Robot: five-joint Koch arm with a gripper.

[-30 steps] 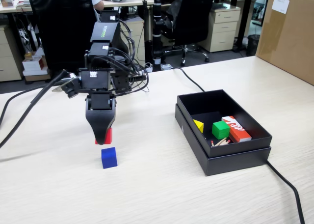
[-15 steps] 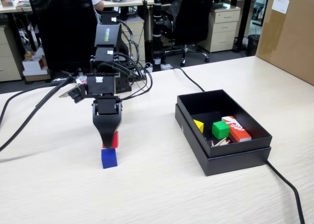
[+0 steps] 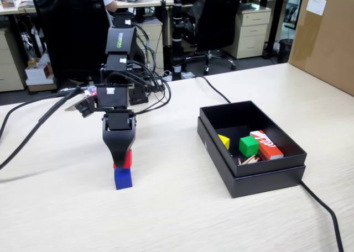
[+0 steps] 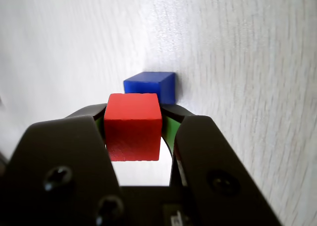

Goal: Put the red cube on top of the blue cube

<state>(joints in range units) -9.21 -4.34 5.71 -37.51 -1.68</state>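
The red cube (image 4: pixel 132 124) is clamped between the two black jaws of my gripper (image 4: pixel 133 118), which is shut on it. In the fixed view the gripper (image 3: pixel 121 162) points straight down and the red cube (image 3: pixel 128 159) shows at its tip, right above the blue cube (image 3: pixel 123 179), which stands on the pale wooden table. I cannot tell whether the two cubes touch. In the wrist view the blue cube (image 4: pixel 151 85) peeks out just beyond the red one.
A black open box (image 3: pixel 254 172) stands to the right in the fixed view, holding a green cube (image 3: pixel 248 146), a yellow piece (image 3: pixel 223 141) and an orange-red box with white lettering (image 3: pixel 266 144). A black cable (image 3: pixel 326 210) runs past the box. A cardboard box (image 3: pixel 326 36) is far right.
The gripper with the red cube has moved slightly right and down, from above and left of the blue cube to right over it.
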